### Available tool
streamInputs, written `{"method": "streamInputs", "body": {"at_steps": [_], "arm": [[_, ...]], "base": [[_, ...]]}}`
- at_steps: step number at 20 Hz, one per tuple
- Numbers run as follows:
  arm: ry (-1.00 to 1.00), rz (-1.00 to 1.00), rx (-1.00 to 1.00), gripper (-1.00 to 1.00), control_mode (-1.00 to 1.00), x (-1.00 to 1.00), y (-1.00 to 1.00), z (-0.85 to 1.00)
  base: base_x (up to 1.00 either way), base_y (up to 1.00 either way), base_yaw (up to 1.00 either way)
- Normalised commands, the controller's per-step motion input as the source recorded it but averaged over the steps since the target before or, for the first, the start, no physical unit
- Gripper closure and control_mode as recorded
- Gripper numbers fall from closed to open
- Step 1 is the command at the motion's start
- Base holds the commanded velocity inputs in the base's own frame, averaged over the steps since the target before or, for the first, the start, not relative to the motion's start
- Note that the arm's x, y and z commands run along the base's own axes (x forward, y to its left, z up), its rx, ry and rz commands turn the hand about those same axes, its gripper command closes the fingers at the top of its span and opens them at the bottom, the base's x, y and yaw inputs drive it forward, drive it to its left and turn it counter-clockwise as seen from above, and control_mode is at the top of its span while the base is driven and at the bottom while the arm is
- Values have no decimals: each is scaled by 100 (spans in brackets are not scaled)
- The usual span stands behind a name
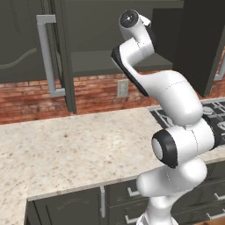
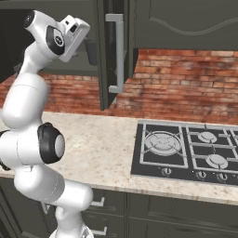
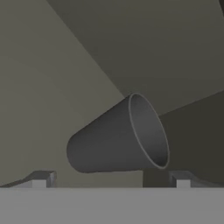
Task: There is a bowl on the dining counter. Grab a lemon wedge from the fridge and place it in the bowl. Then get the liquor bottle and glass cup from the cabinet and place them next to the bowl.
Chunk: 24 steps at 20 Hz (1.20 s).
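Hand view: the glass cup [image 3: 118, 140] appears as a tapered, smooth grey cone, narrow at its closed base and flaring to a thin pale rim at its open mouth; in this rolled view it lies across the frame, mouth toward the right; it sits inside the cabinet [image 3: 87, 48], whose flat matt olive-grey panels meet at sharp seams behind it. The gripper [image 3: 109, 181] has its two small pale grey fingertips [image 3: 41, 179] spread wide, one at each lower side of the cup; the jaws stand fully apart and grip nothing; whether either tip touches the cup cannot be told.

Left base view: the white, glossy arm [image 1: 176, 127] with dark joints reaches up toward the open upper cabinet; a dark cabinet door [image 1: 59, 52] with a squared grey bar handle [image 1: 48, 57] stands open; below runs a rough red brick wall [image 1: 96, 94] and a speckled beige stone counter [image 1: 74, 149].

Right base view: a black stove [image 2: 186, 151] with grey ring burners and wire grates is set flush in the counter.
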Motion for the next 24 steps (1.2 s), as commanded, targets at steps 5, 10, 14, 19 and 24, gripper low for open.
{"method": "streamInputs", "body": {"at_steps": [5,10,14,19,24], "arm": [[0,0,0,-100,-100,19,-8,-6],[0,0,0,-100,-100,22,-8,-9],[1,0,0,-100,-100,22,-5,-9],[0,0,0,-100,-100,23,-1,-5],[0,0,0,-100,-100,21,0,-1]], "base": [[0,0,0],[0,0,0],[0,0,0],[0,0,0],[0,0,0]]}}
